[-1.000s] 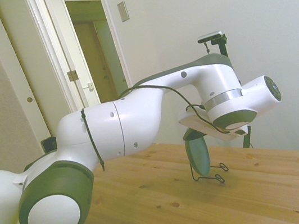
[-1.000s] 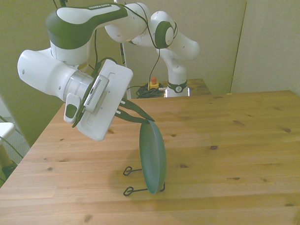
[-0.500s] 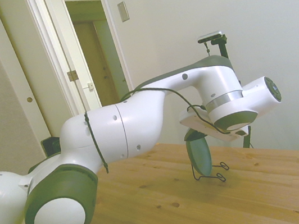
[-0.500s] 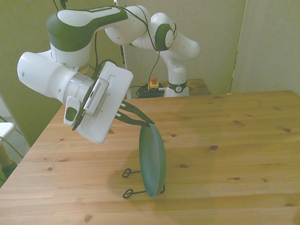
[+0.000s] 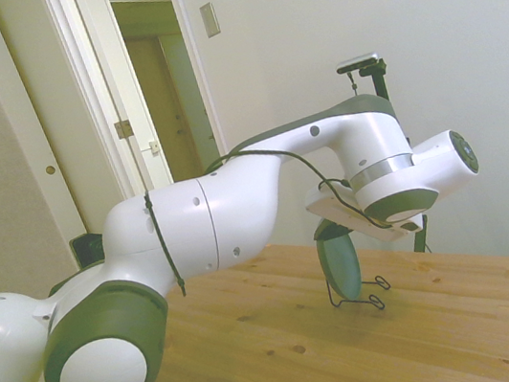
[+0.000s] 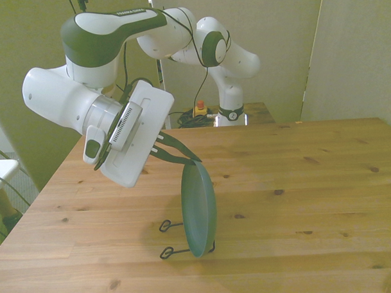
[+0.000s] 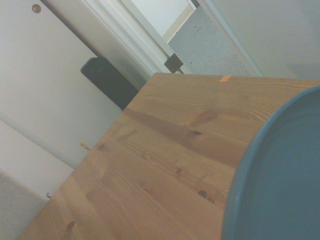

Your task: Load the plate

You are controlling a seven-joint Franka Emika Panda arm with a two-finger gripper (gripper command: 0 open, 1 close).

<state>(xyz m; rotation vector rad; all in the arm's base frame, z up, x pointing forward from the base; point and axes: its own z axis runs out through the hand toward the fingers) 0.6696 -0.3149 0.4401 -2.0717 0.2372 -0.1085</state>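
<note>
Only stuff on the table is the plate standing on edge in a wire rack, w/ the gripper pinching its top rim. Front view's right side is all bare wood, tons of room. Front view's left is crowded by the arm.

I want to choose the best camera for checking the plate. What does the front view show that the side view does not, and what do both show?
Only the front view shows the arm's base across the table.

Only the side view shows the doorway behind.

Both show the end effector at the plate's top rim, and the plate on edge in a wire rack on the wooden table.
</note>
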